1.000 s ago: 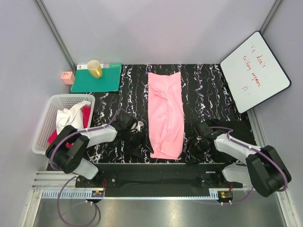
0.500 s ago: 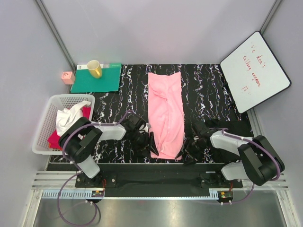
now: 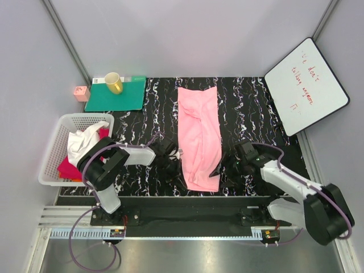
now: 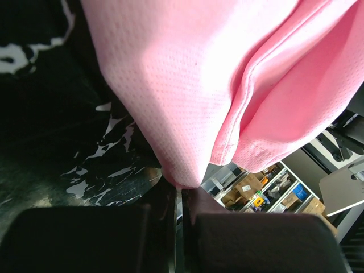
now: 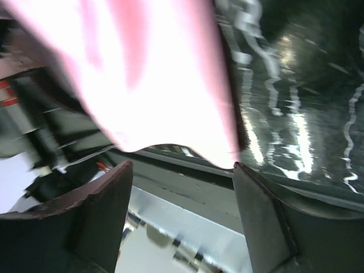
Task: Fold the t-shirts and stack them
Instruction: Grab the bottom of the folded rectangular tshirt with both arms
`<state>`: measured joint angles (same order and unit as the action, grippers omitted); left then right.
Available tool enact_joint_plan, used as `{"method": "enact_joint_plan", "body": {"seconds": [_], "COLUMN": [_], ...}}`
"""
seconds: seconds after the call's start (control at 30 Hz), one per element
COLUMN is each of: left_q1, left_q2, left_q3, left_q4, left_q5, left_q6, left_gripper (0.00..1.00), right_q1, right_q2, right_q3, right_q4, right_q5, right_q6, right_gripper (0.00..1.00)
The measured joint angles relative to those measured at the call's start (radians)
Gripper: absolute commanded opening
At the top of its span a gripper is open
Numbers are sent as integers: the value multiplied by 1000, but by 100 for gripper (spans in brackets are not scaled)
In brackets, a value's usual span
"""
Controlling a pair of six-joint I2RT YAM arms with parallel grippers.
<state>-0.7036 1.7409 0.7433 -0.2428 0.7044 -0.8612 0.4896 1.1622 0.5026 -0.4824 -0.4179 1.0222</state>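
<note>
Black marbled counter (image 3: 250,108) is seen beneath everything, and the white basket (image 3: 54,153) at its left edge is taken as the reference. To the right of the basket, well apart from it, the light pink t-shirt (image 3: 199,136) is laid out as a long strip, folded lengthwise. Inside the basket the white t-shirt (image 3: 79,142) and the magenta-red t-shirt (image 3: 67,168) are bunched together.

The left claw (image 3: 177,165) is set at the strip's near corner on the basket side. In its wrist view it is clenched, with a tip of pink cloth pinched between the pads (image 4: 85,239). The right claw (image 3: 218,169) is placed at the near corner away from the basket. Its fingers (image 5: 96,216) are spread wide, and the hem is seen between them but not clamped.

The cloth is judged to be light, soft and limp, a fine mesh knit with no stiffness of its own. Sag is to be expected wherever it is not held, and the folded layers are likely to slide over one another. Hold is best taken at both near corners, deep enough that every layer is caught. A pinch on the very tip may be pulled free.
</note>
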Motion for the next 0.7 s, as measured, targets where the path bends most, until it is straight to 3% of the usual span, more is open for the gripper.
{"method": "enact_joint_plan", "body": {"seconds": [0.13, 0.33, 0.43, 0.5, 0.53, 0.57, 0.7], "left_q1": [0, -3, -5, -5, -5, -5, -6], "left_q2": [10, 14, 15, 15, 15, 15, 15], "left_q3": [14, 31, 42, 47, 49, 50, 58], "left_q4": [-14, -41, -58, -65, -67, -69, -83], "left_q5": [3, -4, -13, -19, -22, -24, -34], "left_q6": [1, 16, 25, 27, 27, 28, 32], "left_gripper": [0, 0, 0, 0, 0, 0, 0], "right_q1": [0, -4, -4, -5, -5, -5, -5], "right_q2": [-74, 122, 151, 177, 197, 216, 291], "right_q3": [8, 1, 10, 17, 21, 23, 43], "right_q4": [19, 35, 44, 50, 59, 69, 100], "right_q5": [44, 23, -3, -15, -19, -28, -64], "right_q6": [-10, -46, -59, -65, -67, -73, -89], "right_gripper": [67, 61, 52, 35, 10, 0, 0]}}
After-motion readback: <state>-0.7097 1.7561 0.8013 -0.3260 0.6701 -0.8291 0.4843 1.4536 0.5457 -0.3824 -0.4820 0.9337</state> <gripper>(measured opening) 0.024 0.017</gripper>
